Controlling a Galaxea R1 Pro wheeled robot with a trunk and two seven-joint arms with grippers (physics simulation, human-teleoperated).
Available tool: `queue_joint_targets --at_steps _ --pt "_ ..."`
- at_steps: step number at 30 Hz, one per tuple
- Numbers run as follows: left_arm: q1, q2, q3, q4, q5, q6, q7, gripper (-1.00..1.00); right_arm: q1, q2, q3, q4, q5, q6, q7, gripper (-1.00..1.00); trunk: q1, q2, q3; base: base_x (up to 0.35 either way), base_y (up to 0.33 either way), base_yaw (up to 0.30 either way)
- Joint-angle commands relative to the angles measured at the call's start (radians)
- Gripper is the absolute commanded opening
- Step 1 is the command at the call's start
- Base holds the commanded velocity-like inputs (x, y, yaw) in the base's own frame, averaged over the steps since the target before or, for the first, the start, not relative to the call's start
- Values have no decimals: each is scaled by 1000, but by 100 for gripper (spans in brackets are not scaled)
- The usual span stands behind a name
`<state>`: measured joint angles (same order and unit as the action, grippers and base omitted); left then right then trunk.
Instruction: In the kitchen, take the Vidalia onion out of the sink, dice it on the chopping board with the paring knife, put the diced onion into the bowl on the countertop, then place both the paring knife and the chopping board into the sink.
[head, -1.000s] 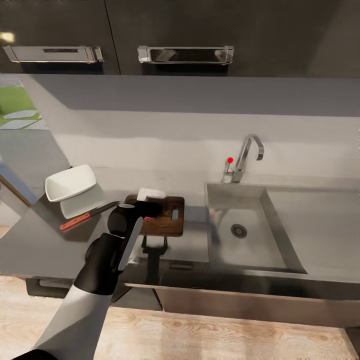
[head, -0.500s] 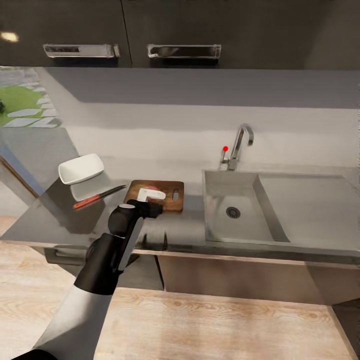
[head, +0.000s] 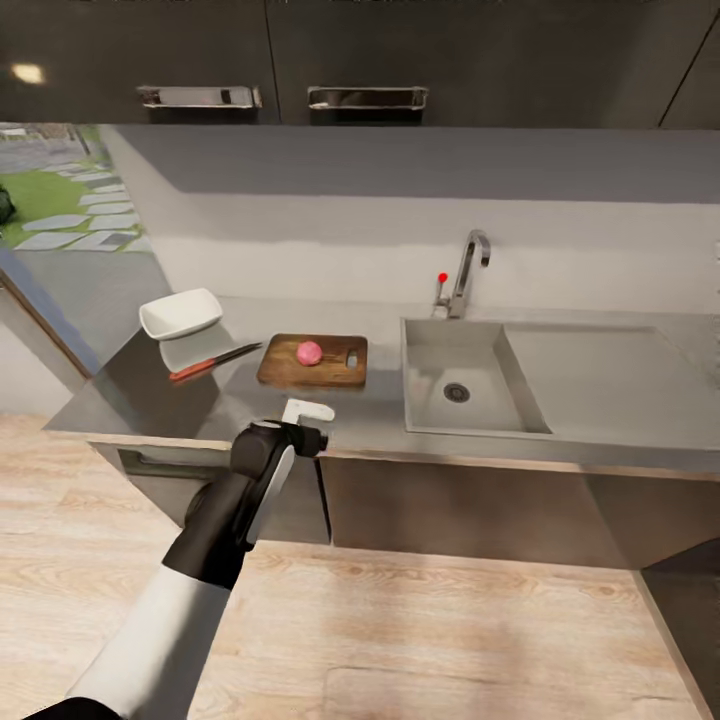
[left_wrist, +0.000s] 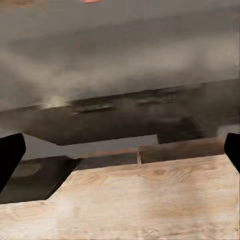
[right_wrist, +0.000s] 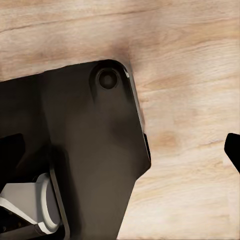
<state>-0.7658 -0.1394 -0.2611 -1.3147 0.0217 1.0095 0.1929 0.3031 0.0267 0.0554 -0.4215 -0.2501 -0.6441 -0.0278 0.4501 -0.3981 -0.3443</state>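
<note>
Long dark-grey glossy surface: runs across the head view above grey cabinets, a pale wall behind it and dark upper cabinets with chrome bar handles overhead.

Rectangular dark-brown wooden chopping board: lies flat on the surface, just left of the basin, its small handle hole toward the basin side.

Small round pink Vidalia onion: sits on the board, near its middle, whole.

Slim paring knife with red handle and dark blade: lies on the surface just left of the board, blade tip toward the board, handle toward the bowl.

White shallow squarish bowl with rounded corners: stands near the left end of the surface, beyond the knife; its reflection shows beneath it.

Grey rectangular recessed sink: set in the surface right of the board, round drain at the bottom, flat drainboard alongside to the right; curved chrome faucet with a red knob at its back edge.

Left hand: at the front edge of the surface, below the board in the head view, clear of all items; in the left wrist view its dark fingertips stand far apart at the frame edges, holding nothing.

Right hand: state cannot be told; the right wrist view shows a dark robot part over the light wooden floor.
</note>
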Motion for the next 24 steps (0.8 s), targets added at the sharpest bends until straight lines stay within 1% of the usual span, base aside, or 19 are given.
queue_joint_targets --at_steps 1,4,5,7,11,14,18,19,20,23,24 --pt "-1 0 -1 21 10 4 4 100 1 -1 6 -2 -8 -2 -3 100 0 -2 -1 -334 0 0" --pt "-1 0 -1 55 33 2 4 100 1 -1 6 -2 -8 -2 -3 100 0 -2 -1 -334 0 0" --pt "-1 0 -1 95 57 0 3 100 1 -1 5 -2 -8 -2 -2 100 0 -2 -1 -334 0 0" --pt "-1 1 -1 112 63 0 3 100 1 -1 5 -2 -8 -2 -1 100 0 -2 -1 -326 0 0" --pt "0 1 -1 189 71 -8 -1 100 0 -2 4 -2 -8 -2 1 100 0 -2 -1 -171 0 0" --pt "0 5 -1 245 73 -55 -4 100 1 -2 4 -2 -8 -2 3 100 0 -2 -1 -43 0 0" --pt "0 12 -1 310 77 -154 -22 100 1 -3 4 -5 -8 -2 3 100 0 -2 -1 -13 0 0" --pt "1 27 0 322 79 -187 -32 100 0 -3 4 -9 -8 -2 3 100 0 -2 -1 -2 0 0" --pt "1 32 0 321 80 -190 -33 100 0 -3 4 -10 -8 -2 3 100 0 -2 -1 -2 0 0" --pt "3 64 0 285 109 -202 -54 100 0 -5 3 -16 -7 -2 2 100 0 -2 -1 0 0 0" --pt "3 69 0 280 115 -203 -58 100 0 -5 3 -17 -7 -2 2 100 0 -2 -1 0 0 0"
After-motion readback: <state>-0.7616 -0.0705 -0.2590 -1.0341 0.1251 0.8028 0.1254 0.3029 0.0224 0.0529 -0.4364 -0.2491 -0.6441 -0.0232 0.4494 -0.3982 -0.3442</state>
